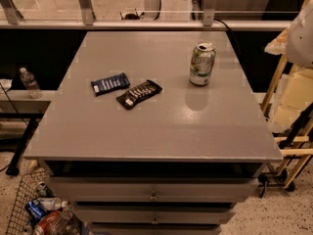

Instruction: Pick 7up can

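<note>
Can for you: the 7up can [202, 64] stands upright on the grey table [161, 131], in its far right part. You see a green and white body, a silver top and a reddish mark. A blue snack bar [110, 83] and a black snack bar [139, 94] lie close together to its left. The gripper is in view at the right edge, but you cannot tell its state.

Setting: a lab or workshop test space, not a home.

- Grey cabinet top [146, 131] used as a work surface, with drawers [153, 190] fitted below.
- Speckled hard floor [274, 214].
- Metal-framed glass partition [146, 18] set behind the cabinet, with a cable [234, 35] trailed down from it.
- Wire basket [19, 199] of stocked cans and bottles kept on the floor at lower left.
- Bare wooden rack [278, 80] stood at the right.
- Water bottle [30, 82] left on a side ledge.
- Gripper: in view at the right edge, state cannot be told.
</note>
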You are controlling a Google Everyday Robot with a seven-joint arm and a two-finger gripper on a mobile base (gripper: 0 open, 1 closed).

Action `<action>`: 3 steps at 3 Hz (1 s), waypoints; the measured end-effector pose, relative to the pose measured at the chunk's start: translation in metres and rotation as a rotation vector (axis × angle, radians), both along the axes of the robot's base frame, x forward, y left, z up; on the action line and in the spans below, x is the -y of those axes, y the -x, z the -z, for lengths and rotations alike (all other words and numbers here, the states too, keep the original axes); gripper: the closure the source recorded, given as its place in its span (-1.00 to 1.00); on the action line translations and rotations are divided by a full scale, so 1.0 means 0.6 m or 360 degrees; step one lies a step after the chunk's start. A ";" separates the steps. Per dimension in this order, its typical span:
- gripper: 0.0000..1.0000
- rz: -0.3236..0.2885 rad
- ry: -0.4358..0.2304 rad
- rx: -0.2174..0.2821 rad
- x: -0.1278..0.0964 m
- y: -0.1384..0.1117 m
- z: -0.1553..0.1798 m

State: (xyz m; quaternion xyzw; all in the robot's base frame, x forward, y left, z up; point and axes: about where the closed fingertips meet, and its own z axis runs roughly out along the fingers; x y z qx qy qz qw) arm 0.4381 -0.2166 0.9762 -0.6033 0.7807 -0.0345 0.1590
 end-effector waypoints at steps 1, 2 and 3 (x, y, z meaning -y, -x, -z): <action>-1.00 0.0000 0.0000 0.0000 0.000 0.000 0.000; -1.00 0.0116 -0.0181 0.0063 0.008 -0.016 0.010; -1.00 0.0318 -0.0504 0.0151 0.020 -0.062 0.036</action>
